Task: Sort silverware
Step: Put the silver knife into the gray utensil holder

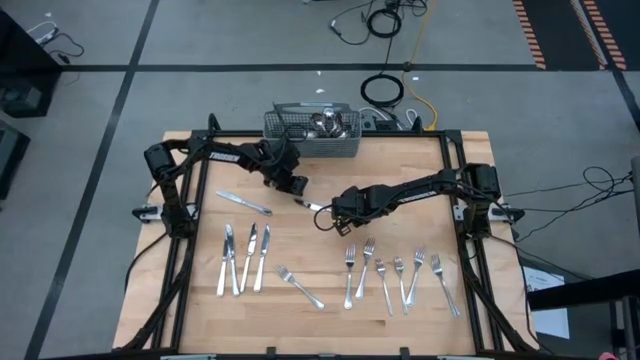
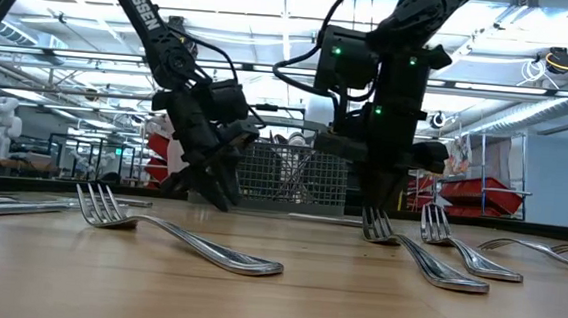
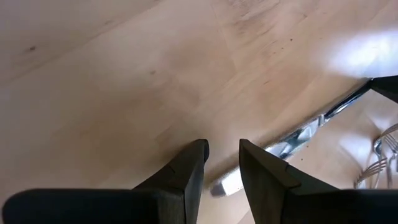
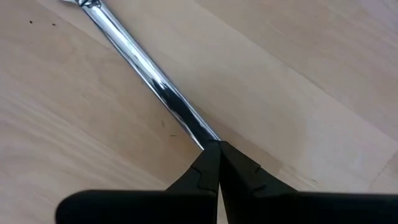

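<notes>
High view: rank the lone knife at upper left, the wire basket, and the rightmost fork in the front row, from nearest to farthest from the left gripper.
Measured from the left gripper:
1. Lone knife, just to its left on the wood.
2. Wire basket, behind it at the table's back edge; only slightly farther than the knife.
3. Rightmost fork, far off at the front right.

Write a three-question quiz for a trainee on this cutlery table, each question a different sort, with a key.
1. True or false: the right gripper is shut on a utensil's handle.
2. Which arm reaches in from the side where the knives lie: left or right?
3. Where does the wire basket stand? A) far edge of the table B) near edge C) on the floor

Key: 1 true; 2 left; 3 A. Note: the left gripper is open, its fingers either side of the utensil's other end.
</notes>
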### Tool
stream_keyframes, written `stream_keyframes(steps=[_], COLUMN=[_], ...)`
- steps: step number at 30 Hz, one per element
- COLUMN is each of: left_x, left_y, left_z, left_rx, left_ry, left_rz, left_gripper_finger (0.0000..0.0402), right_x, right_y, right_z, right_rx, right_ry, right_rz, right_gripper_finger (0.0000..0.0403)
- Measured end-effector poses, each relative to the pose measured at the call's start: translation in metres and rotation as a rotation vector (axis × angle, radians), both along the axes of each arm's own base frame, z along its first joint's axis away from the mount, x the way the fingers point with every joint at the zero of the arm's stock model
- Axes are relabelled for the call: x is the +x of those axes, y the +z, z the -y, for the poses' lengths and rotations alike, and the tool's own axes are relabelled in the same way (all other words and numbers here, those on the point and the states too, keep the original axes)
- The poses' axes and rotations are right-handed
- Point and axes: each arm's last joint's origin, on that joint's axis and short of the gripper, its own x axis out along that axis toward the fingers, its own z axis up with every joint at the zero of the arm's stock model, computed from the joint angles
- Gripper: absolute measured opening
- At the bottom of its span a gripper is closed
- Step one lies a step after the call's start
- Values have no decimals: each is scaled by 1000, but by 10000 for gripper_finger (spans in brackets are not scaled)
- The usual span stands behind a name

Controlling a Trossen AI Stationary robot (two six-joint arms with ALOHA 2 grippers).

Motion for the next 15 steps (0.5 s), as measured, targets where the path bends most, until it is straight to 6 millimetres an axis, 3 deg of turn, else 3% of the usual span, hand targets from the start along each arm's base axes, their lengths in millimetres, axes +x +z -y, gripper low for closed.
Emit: stream_keyframes(steps=[15], left_x=[-4], left_y=[0], left_z=[1], left_rx=[-6], left_ry=[-58], left_rz=[-19], left_gripper_finger=[116], right_x=[2], right_y=[-5], right_z=[0], right_rx=[1], right_ry=[-2], right_rz=[5], right_gripper_finger=[0])
